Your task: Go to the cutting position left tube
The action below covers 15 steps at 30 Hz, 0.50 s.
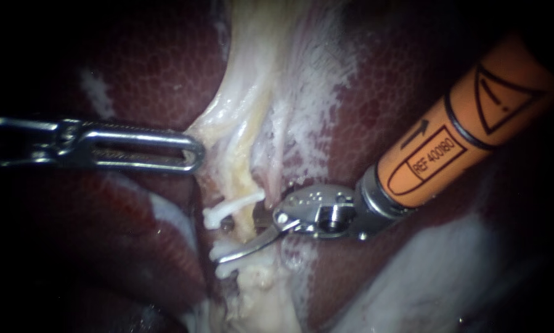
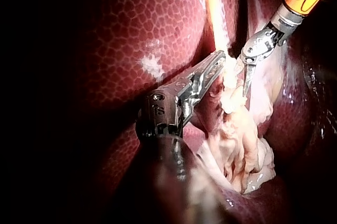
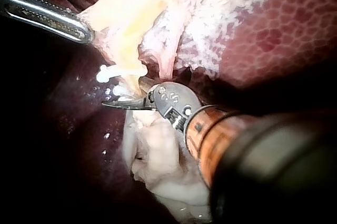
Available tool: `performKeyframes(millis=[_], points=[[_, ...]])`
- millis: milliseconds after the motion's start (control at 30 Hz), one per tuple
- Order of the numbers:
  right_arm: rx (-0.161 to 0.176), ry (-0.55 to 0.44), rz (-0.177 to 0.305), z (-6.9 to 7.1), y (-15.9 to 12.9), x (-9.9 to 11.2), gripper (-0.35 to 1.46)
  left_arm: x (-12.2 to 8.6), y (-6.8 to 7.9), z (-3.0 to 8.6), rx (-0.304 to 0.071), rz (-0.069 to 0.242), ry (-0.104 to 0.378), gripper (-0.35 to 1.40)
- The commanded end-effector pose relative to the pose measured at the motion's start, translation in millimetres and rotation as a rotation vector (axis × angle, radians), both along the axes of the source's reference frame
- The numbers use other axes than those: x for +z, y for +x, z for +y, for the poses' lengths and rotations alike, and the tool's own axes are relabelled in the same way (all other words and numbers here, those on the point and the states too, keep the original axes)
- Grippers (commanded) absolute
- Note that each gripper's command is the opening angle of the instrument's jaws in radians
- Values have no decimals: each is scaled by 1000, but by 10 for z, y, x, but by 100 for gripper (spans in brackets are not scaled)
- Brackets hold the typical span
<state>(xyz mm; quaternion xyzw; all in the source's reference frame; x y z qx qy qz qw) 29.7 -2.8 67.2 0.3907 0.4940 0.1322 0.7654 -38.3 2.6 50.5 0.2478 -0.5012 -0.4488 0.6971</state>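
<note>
1. My right instrument [image 1: 240, 237], blades apart, sits at the left tube [image 1: 246, 223]. One blade lies across the tube between the upper clip [image 1: 230, 208] and the lower clips [image 1: 226, 268].
2. My left instrument [image 1: 196, 151], jaws clamped on the pale tissue [image 1: 227, 123], stands above the clips, over the liver [image 1: 153, 61].

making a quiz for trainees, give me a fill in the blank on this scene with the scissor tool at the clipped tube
1. The right tool has an ____ shaft.
2. Its blades are ____, with a gap showing between them.
3. One blade lies between the white ____ on the tube.
4. The mottled dark red organ around the site is the ____.
Missing words: orange; open; clips; liver.
</note>
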Motion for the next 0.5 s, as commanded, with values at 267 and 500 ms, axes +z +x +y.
performKeyframes(millis=[267,500], points=[[-2,2,25,-1,1,-3,70,0,-1,0,0,0,0,-35],[-26,26,59,-5,-2,-5,68,4,1,2,0,0,0,-35]])
